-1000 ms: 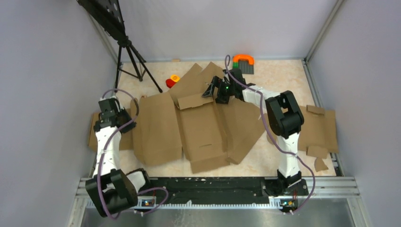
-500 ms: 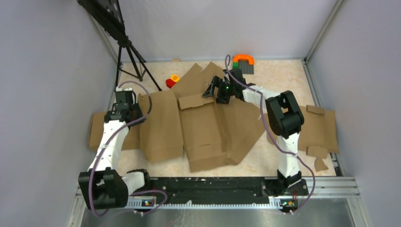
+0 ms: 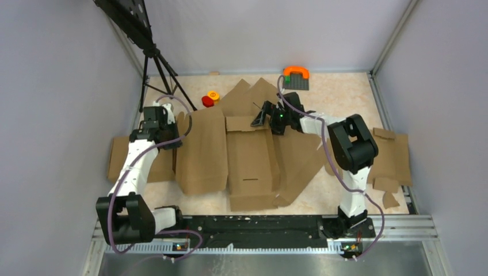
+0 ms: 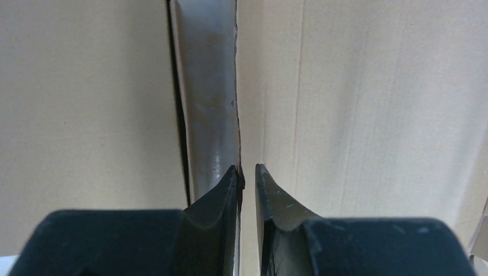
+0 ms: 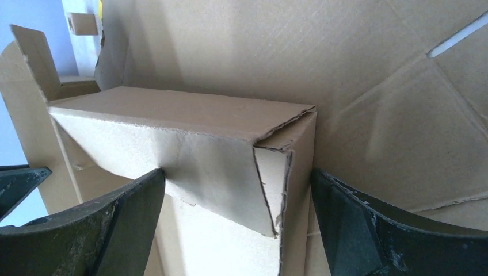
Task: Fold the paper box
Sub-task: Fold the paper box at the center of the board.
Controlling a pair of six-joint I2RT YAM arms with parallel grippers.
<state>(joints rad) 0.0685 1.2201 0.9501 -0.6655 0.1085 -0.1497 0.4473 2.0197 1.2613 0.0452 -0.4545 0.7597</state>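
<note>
Currently, the paper box [image 3: 250,167] lies mid-table, partly formed. Its centre panel is flat, its left panel is tilted up, and a short end wall is folded up at the far edge.

**Gripper state**
- The left gripper [image 4: 246,168] has its fingers pressed almost together. A cardboard edge runs into the slit between them, so it appears to be pinching the left panel's outer edge.
- The right gripper [image 5: 236,175] is spread wide. It straddles the folded end wall, with one finger on each side and neither clearly touching it.

**Hazards**
1. The left pinch sits right at the edge of the sheet. If you pull sideways, expect the panel to slip free or the corrugated board to tear.
2. If you close the right fingers off-square, you will likely crush the end wall's corner, which already shows a ragged edge.
3. The end wall may spring open if nothing braces it.
4. The whole sheet may slide, because the tabletop looks smooth.
5. A red and yellow object [image 3: 208,99] sits just beside the far flaps and could be swept along by them.

**Surroundings**
- The table [image 3: 339,92] is pale and mottled, enclosed by plain grey walls.
- A tripod [image 3: 158,66] stands at the far left corner.
- An orange-handled grey item [image 3: 296,77] sits at the far edge.
- A smaller cardboard slab [image 3: 118,158] lies under the left arm.
- More cardboard [image 3: 397,155] and torn scraps [image 3: 390,200] lie at the right.
</note>
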